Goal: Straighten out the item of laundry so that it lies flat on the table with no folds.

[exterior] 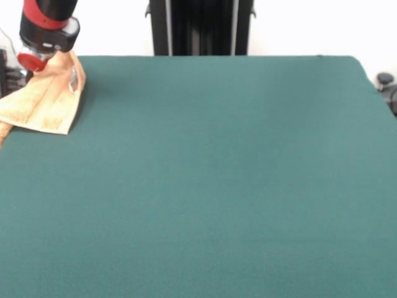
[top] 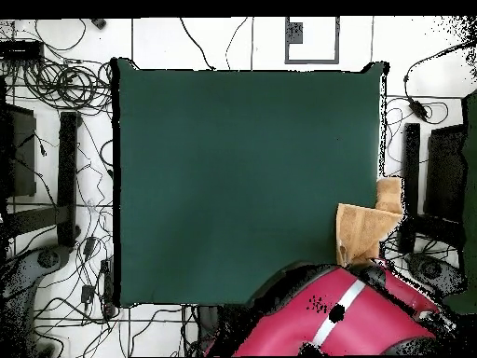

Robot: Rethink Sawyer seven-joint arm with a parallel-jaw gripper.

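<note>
The tan towel (exterior: 44,99) (exterior: 67,69) lies bunched at the table's far left corner in the front view, and part of it hangs over the table's edge. It rises to a peak under my gripper, which is shut on the towel's top and holds that part up. In the overhead view the towel (top: 363,231) sits at the right edge of the green table (top: 233,168), near the robot's side, with one flap (top: 389,194) past the edge. My red arm (top: 345,312) covers the gripper there.
The robot's black pedestal (exterior: 200,28) stands behind the table's far edge. Cables and black equipment (top: 56,168) lie on the floor around the table. A black stand (top: 410,177) is close to the towel's side of the table.
</note>
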